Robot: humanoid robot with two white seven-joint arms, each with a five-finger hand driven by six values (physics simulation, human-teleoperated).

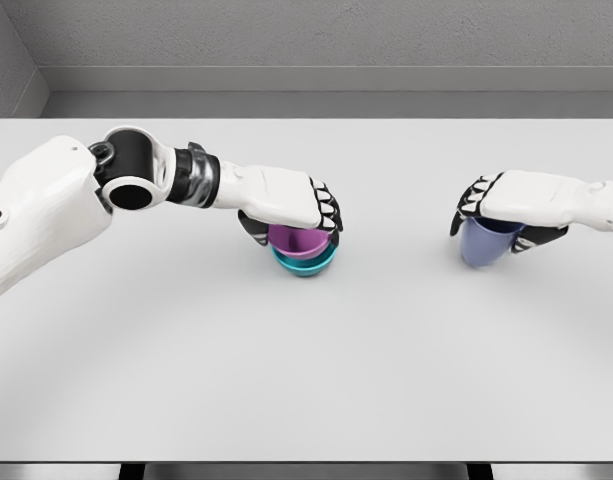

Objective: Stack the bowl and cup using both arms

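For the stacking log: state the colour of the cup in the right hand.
The cup in the right hand is blue-violet, seen best in the head view.

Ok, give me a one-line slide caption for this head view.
Left hand holds a purple bowl nested in a teal bowl while right hand grips a blue cup on the white table.

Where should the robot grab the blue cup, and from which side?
By its side wall, coming from the right. The blue cup stands upright with a round, open top, and the right hand already wraps its upper wall. The left hand is busy at the purple bowl.
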